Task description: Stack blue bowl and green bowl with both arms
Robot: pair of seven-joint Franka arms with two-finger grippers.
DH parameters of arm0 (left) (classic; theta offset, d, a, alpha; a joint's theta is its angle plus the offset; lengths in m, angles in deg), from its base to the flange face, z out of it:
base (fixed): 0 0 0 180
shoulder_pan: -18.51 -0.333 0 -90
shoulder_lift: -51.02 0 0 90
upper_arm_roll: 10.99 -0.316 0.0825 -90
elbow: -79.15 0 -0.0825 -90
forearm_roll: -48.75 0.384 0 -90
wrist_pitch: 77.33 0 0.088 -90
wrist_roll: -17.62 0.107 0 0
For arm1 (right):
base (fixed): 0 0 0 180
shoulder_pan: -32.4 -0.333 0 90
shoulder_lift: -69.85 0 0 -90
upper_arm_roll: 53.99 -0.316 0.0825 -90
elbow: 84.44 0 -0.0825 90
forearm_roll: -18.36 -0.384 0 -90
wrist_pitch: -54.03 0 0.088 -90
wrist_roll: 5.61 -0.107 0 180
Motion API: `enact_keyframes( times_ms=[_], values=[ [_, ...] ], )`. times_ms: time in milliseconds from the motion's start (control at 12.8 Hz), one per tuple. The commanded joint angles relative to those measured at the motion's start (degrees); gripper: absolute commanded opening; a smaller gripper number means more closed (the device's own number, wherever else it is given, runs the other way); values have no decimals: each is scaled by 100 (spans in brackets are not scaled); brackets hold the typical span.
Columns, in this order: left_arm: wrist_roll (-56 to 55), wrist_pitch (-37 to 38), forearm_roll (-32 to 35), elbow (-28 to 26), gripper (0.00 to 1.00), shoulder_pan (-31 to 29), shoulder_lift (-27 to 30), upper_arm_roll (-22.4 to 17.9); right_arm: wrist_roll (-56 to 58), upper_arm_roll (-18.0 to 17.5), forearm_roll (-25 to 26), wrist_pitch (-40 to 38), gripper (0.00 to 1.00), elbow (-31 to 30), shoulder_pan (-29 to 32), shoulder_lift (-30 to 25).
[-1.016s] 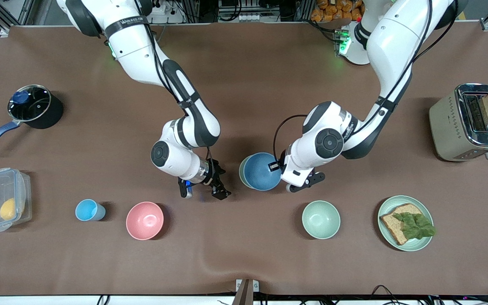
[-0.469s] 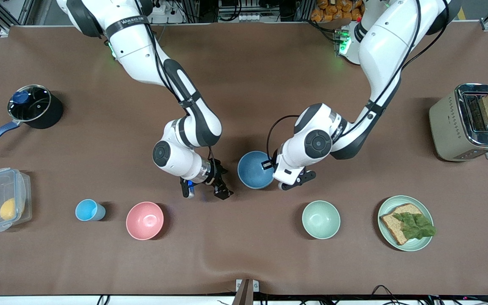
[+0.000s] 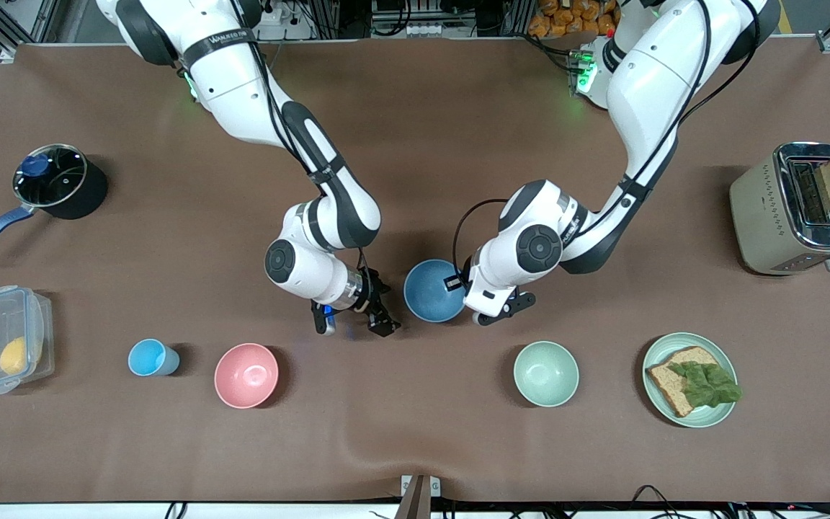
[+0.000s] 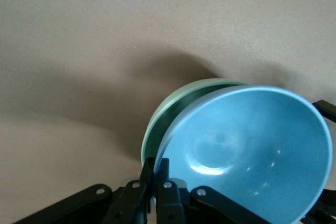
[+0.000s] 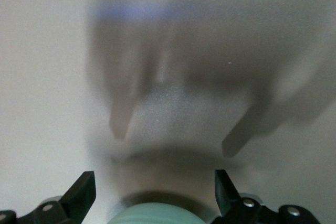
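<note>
The blue bowl (image 3: 435,290) sits at mid table, over the green bowl, which it hides almost fully in the front view. In the left wrist view the blue bowl (image 4: 247,150) lies tilted and off-centre in the sage green bowl (image 4: 168,114). My left gripper (image 3: 464,287) is shut on the blue bowl's rim, and its fingers (image 4: 167,169) pinch the rim. My right gripper (image 3: 354,326) is open and empty just above the table beside the bowls, toward the right arm's end. A pale green rounded edge (image 5: 157,214) shows between its open fingers.
A pink bowl (image 3: 246,375), a light-blue cup (image 3: 150,357), a pale mint bowl (image 3: 546,373) and a plate with bread (image 3: 674,346) stand nearer the front camera. A toaster (image 3: 761,209), a pot (image 3: 87,194) and a plastic box (image 3: 3,339) stand at the table's ends.
My left gripper has moved the blue bowl a little toward the right arm's end, covering the green rim that showed before. My right gripper has drifted slightly toward the bowls.
</note>
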Motion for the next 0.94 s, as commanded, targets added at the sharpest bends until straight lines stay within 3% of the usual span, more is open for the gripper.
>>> enact_keyframes(
  times_ms=[0, 625, 703, 859],
  values=[
    [-73, -31, 152, 88, 0, 61, -97, -26, -96, -12, -118, 71, 100, 116, -50, 94],
    [-73, -102, 152, 79, 0, 79, -185, -35, -131, -12, -170, 317, 100, 116, -208, 111],
    [-82, -102, 152, 71, 5, 79, -194, -35, -131, -12, -170, 317, 100, 116, -217, 111],
    [-82, -102, 152, 79, 100, 79, -211, -35, -131, -12, -170, 317, 100, 116, -225, 111]
  ],
)
